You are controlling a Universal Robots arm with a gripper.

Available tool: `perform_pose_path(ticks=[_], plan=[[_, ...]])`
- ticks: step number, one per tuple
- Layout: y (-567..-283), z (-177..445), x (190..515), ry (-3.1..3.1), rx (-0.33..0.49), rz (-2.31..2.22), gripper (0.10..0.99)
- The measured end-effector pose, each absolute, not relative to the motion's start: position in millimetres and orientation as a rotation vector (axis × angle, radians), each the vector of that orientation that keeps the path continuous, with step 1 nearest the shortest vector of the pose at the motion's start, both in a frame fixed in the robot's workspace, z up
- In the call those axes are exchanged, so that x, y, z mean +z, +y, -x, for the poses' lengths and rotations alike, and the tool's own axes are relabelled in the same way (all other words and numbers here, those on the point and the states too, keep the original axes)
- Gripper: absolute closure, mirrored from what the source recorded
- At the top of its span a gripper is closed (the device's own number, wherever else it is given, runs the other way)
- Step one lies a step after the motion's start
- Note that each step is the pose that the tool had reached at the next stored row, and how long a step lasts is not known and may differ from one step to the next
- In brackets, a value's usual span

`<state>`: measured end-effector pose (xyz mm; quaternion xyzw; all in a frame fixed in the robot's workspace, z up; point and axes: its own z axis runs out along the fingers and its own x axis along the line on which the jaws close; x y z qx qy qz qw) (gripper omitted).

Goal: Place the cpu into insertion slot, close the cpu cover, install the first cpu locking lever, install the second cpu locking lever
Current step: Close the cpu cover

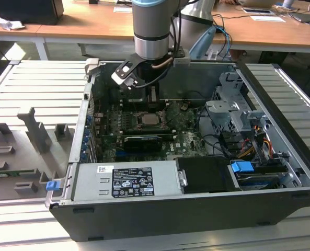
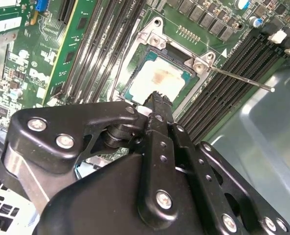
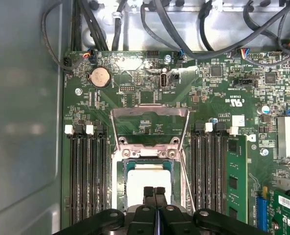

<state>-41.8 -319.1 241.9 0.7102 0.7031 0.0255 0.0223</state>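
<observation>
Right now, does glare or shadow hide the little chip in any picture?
In the first wrist view, light washes the chip almost white and the case wall carries pale reflections. In the second wrist view, the chip is evenly lit, showing a brownish smear, with the dark hand covering one edge. In the exterior view, the circuit board lies in shade.

My gripper (image 3: pixel 154 191) is matte black w/ silver screw heads. The cpu (image 2: pixel 157 81) is pale silver-grey w/ a tan-brown smudge mid-face & a teal-green border. The insertion slot (image 3: pixel 119 176) rim & cpu cover (image 3: pixel 149 112) are bright silver, the circuit board (image 3: pixel 135 93) is dark green w/ black memory slots (image 3: pixel 86 171) & white clips, and there's a blue tab (image 1: pixel 242 167) in the dark grey case (image 1: pixel 196 214).
</observation>
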Motion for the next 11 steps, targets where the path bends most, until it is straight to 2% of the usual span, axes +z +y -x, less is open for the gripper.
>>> perform_pose_path(ticks=[11], plan=[[-319, 36, 259, 2.178, 0.08, -2.201, 0.98]])
